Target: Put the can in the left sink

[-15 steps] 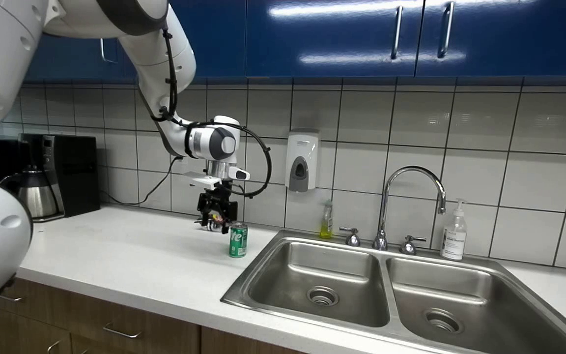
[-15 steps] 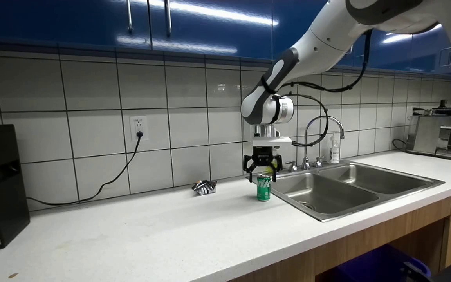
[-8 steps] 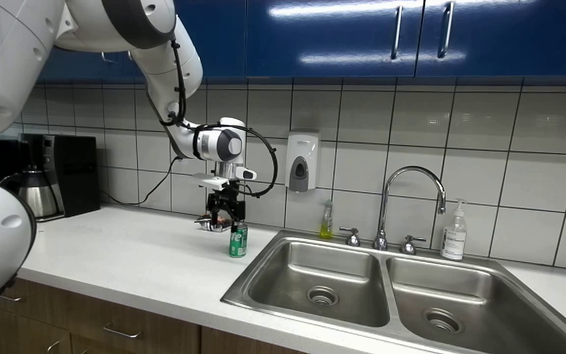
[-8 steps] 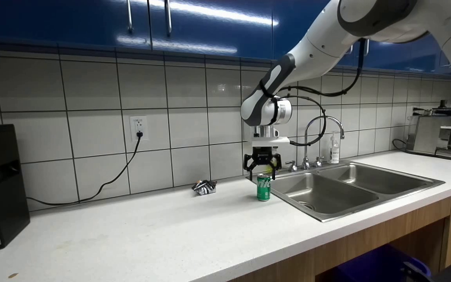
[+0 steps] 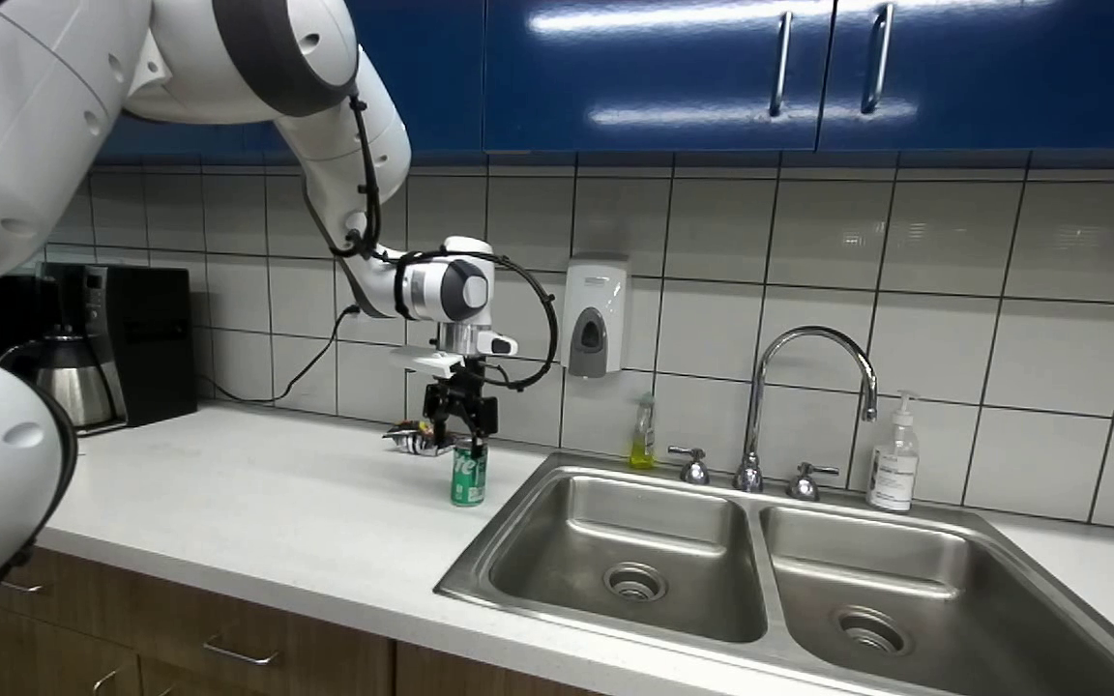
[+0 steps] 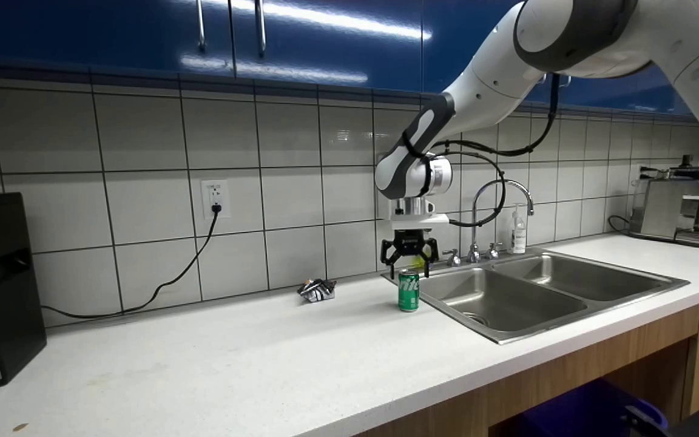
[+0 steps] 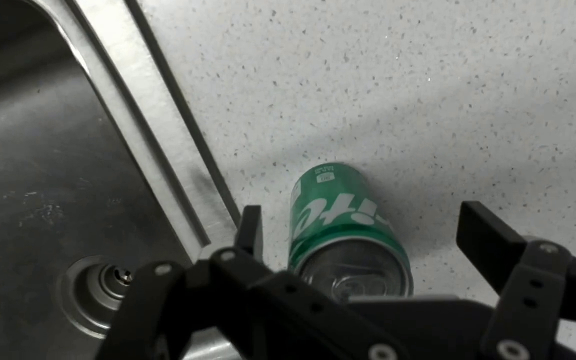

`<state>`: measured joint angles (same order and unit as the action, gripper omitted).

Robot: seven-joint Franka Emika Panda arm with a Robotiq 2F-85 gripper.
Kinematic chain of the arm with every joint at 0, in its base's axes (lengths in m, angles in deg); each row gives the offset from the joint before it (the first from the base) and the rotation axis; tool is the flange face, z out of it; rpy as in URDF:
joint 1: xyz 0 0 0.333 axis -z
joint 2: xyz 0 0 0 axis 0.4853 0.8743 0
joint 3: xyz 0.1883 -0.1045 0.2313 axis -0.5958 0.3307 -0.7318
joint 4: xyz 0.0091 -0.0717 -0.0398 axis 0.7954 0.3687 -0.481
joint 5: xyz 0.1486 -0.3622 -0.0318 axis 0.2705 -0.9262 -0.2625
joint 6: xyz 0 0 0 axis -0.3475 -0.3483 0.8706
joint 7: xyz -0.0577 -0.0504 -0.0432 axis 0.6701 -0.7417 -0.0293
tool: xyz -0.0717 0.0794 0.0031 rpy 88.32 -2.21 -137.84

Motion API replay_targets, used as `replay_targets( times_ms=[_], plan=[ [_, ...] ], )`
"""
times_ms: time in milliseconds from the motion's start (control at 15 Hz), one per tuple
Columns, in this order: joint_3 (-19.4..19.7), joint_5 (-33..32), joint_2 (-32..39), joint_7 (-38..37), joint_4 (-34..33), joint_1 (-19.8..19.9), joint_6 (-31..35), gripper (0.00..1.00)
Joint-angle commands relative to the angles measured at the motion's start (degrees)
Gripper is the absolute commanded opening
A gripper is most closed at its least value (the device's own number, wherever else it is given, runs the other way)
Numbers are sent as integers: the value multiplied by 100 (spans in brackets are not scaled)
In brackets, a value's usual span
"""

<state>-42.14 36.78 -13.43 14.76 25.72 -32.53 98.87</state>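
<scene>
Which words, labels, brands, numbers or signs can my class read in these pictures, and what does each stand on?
"ite", upside down in the wrist view, part of another letter before it: on the can.
Small print on the can: too small to read surely.
Pump bottle: label too blurred.
Wall dispenser: marking too small.
Gripper: pale marking on its body, too small.

Green can point(image 7: 344, 227), 4 o'clock from centre in the wrist view: white lettering "ite" legible, inverted. Boxed print at its 11 o'clock: too small. Pump bottle point(image 5: 894, 474), 4 o'clock in an exterior view: label unreadable.
</scene>
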Motion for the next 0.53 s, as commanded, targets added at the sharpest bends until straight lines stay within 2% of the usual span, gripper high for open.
replay_targets(
  times_ms=[0, 467],
  plan=[
    [68, -112, 203, -209, -368, -54, -218, 100],
    [141, -136, 421, -302, -640, -64, -261, 100]
  ],
)
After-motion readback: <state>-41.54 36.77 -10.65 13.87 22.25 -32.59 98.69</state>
